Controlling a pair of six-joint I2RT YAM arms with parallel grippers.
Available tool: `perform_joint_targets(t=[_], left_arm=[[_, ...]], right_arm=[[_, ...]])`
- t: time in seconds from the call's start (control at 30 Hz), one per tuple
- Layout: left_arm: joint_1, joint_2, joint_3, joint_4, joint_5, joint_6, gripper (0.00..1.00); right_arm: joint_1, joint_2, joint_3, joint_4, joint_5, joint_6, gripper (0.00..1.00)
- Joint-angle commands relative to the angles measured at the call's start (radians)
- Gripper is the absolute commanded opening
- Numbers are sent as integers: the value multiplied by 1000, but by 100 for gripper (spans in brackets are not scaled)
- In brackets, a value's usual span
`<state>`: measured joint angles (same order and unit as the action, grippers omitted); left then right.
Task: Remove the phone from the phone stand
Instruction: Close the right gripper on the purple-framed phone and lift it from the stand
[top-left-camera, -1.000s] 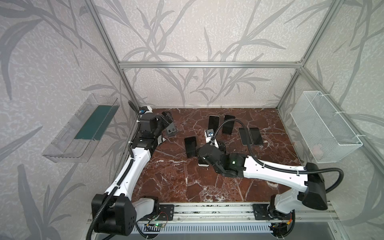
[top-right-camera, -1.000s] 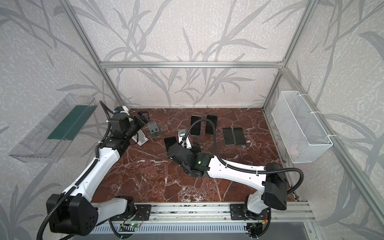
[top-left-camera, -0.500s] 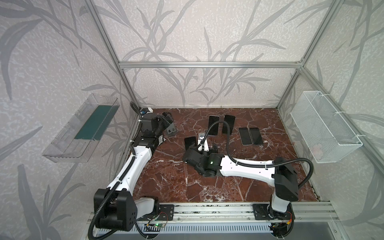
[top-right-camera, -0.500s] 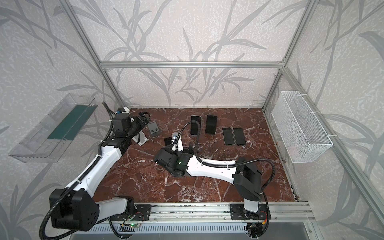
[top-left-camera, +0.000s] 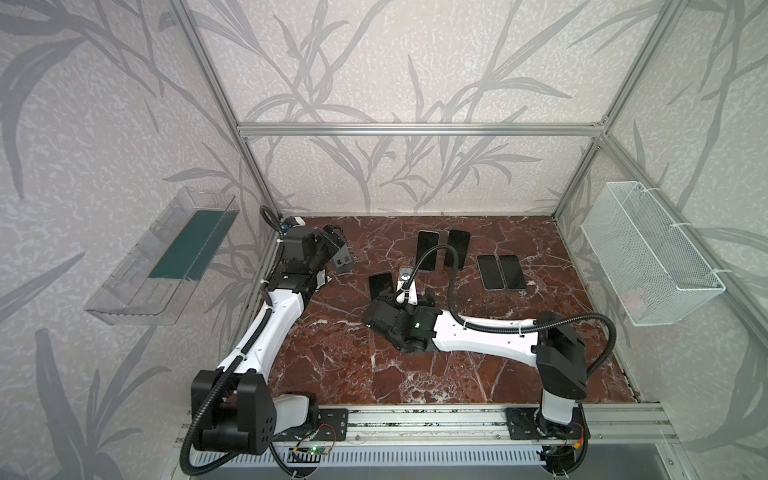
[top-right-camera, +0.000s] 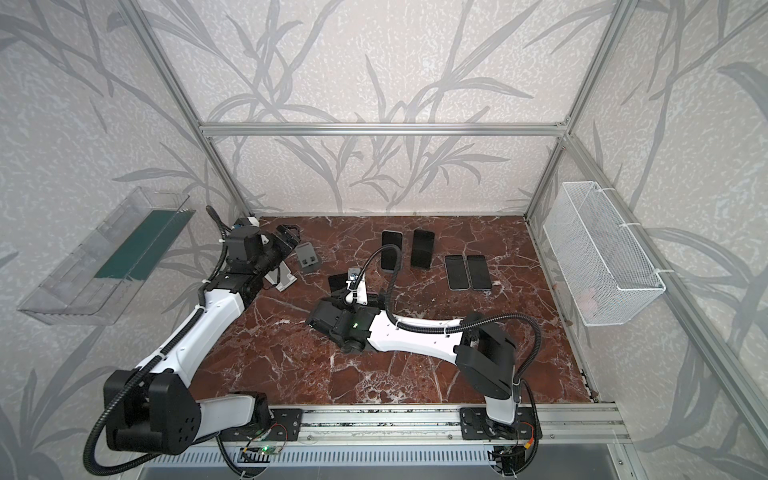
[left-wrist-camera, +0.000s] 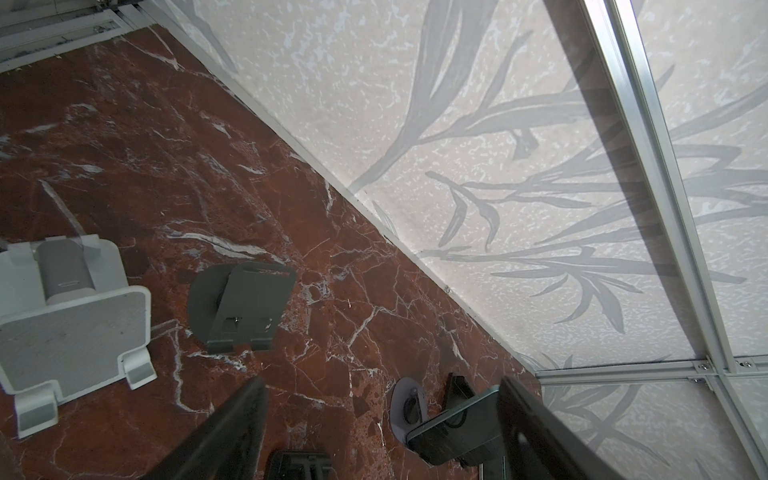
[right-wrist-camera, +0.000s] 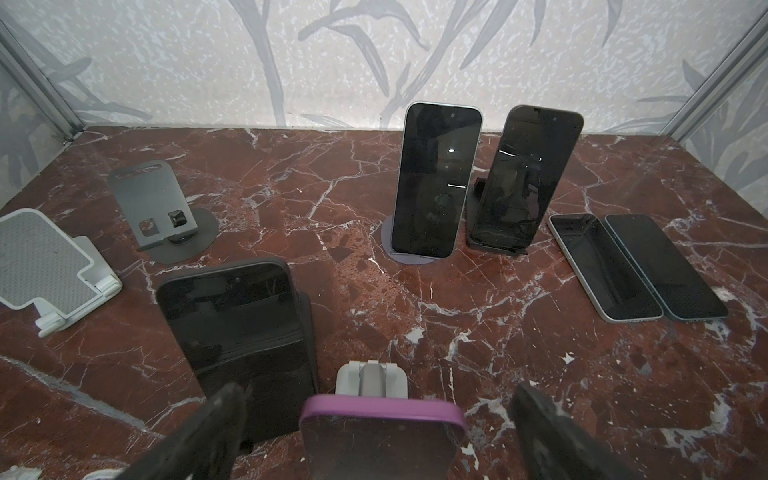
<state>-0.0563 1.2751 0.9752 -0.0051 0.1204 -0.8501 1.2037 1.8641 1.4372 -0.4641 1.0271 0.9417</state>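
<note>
Fingers of the right gripper (right-wrist-camera: 380, 411) stand spread wide on either side of the purple-cased phone (right-wrist-camera: 382, 442), gripping nothing. The phone leans upright on the white phone stand (right-wrist-camera: 371, 379). Well off to that stand's left in both top views, the left gripper (left-wrist-camera: 380, 382) hangs released and empty above the surface (right-wrist-camera: 498, 332).

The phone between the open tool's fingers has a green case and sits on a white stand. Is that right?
Not quite: the case is purple, not green. The right wrist view shows it: the phone with its purple rim sits on a white stand between the fingers of the open right tool.
</note>
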Motion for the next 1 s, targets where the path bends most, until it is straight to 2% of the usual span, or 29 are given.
perform_joint_targets(t=[0.0,0.23,0.43,0.67,0.97], left_arm=[[4,5,-9,30,18,-21,86],[4,8,-12,36,20,-24,86],[4,16,-13,38,25,-26,86],[5,15,-16,48,27,-25,86],[5,20,-21,60,31,-26,86]], right_arm=[[-21,-2,-37,23,-22,64,99],[-44,-15,-104,142,-75,-4,99],[-46,-11,-119,196,-75,-61,99],[-45,4,-125,206,-34,-8,90],[-50,36,-105,193,-6,2,90]])
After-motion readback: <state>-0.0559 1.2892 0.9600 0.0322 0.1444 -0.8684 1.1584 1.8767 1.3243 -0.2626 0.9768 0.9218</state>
